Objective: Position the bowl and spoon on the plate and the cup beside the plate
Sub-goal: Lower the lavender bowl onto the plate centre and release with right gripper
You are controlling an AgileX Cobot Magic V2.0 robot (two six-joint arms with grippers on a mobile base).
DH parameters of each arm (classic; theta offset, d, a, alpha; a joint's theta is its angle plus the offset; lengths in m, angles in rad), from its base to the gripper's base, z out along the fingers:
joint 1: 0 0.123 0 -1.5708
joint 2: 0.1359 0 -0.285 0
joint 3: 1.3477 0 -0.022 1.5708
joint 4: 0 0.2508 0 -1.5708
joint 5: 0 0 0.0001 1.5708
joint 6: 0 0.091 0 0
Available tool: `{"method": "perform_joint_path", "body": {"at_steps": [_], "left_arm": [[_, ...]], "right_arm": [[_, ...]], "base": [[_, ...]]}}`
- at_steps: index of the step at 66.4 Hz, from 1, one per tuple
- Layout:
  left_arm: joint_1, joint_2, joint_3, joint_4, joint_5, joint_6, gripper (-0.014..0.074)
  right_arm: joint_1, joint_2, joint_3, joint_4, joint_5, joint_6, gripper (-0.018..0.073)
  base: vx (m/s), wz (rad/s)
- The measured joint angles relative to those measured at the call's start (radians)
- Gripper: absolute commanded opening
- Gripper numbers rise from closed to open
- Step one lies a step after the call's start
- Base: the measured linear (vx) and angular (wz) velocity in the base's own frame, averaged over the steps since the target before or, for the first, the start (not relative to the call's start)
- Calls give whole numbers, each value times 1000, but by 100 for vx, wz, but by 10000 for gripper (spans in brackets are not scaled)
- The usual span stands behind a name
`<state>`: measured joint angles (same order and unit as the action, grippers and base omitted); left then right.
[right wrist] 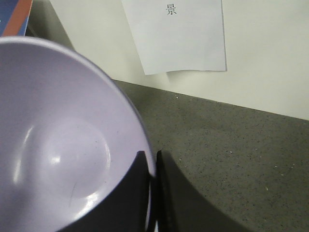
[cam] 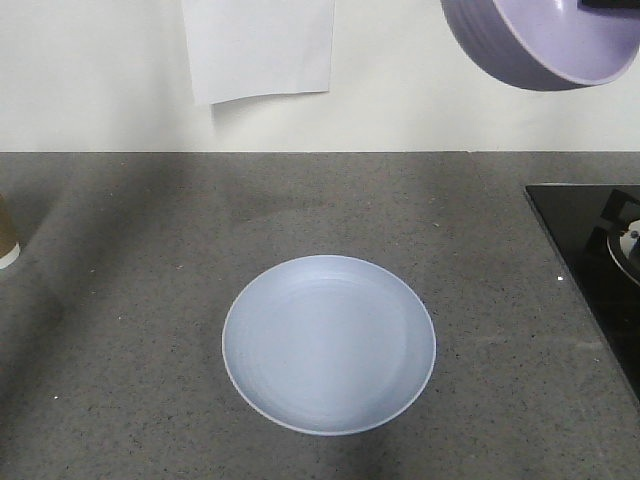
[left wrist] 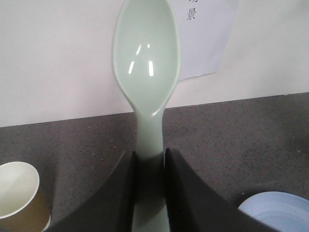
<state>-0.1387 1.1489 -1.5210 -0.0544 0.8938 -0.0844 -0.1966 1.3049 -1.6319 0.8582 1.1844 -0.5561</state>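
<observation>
Counter (cam: 120,400): plate (cam: 329,345) centre, cup (cam: 7,240) far left, hob (cam: 590,260) at right edge, bowl (cam: 545,45) aloft upper right, paper (cam: 258,45) on wall behind.

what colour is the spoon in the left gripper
Pale mint green. The spoon shows best in the left wrist view, held by the left gripper.

Soft indoor light, broad shadow across the counter (cam: 100,230), glare streaks on spoon (left wrist: 146,63).
</observation>
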Motion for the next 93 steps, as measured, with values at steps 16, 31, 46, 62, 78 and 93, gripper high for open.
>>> {"method": "perform_joint_path", "body": {"at_steps": [16,31,46,62,78,93], "left_arm": [[0,0,0,0,0,0,-6],[0,0,0,0,0,0,-6],[0,0,0,0,0,0,-6],[0,0,0,0,0,0,-6],[0,0,0,0,0,0,-6],[0,0,0,0,0,0,-6]], "right_arm": [[0,0,0,0,0,0,-10],[0,0,0,0,0,0,-10],[0,0,0,0,-8,0,-10],[16,33,0,159,-9,-96,-5],[215,153,0,210,13,-187,-5],[423,319,0,-82,25,-142,-5]], "base": [[0,0],[0,0],[0,0],[0,0],[0,0],[0,0]]}}
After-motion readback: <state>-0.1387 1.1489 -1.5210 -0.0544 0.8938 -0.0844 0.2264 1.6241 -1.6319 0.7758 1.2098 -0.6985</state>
